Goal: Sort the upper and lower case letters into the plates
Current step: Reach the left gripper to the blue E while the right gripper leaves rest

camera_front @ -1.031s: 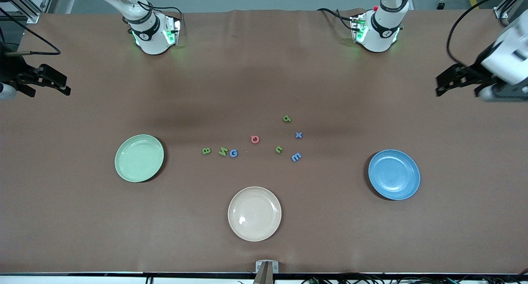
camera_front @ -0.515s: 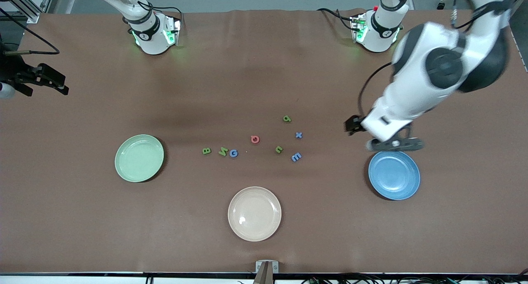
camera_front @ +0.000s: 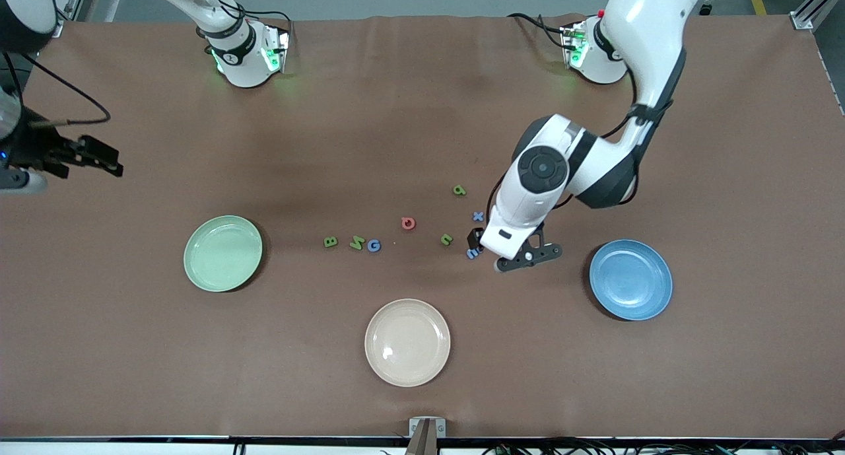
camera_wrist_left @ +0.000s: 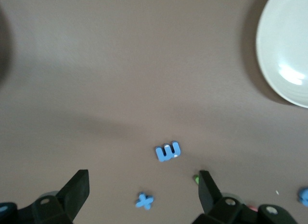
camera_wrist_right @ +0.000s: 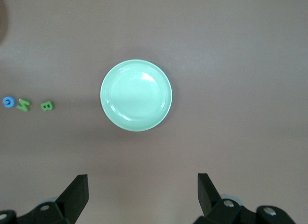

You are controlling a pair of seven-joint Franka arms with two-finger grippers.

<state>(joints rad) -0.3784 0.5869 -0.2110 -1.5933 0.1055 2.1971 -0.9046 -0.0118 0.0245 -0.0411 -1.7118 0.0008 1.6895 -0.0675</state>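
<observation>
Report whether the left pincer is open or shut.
Open: the left pincer has its fingers spread wide over the blue E, holding nothing.

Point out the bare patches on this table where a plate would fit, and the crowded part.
Bare cloth lies between the green plate and cream plate, and between that and the blue plate. Crowded: the letters mid-table, where the open left gripper hovers.

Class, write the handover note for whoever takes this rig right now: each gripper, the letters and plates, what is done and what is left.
Left gripper: open, empty, over the blue E and blue x.
Right gripper: open, empty, moving at the right arm's end of the table, green plate below it.
Letters: all eight lie on the table between the green plate and the blue plate; B, N, G in a row.
Done: nothing sorted; all three plates empty.
Left: all eight letters.
</observation>
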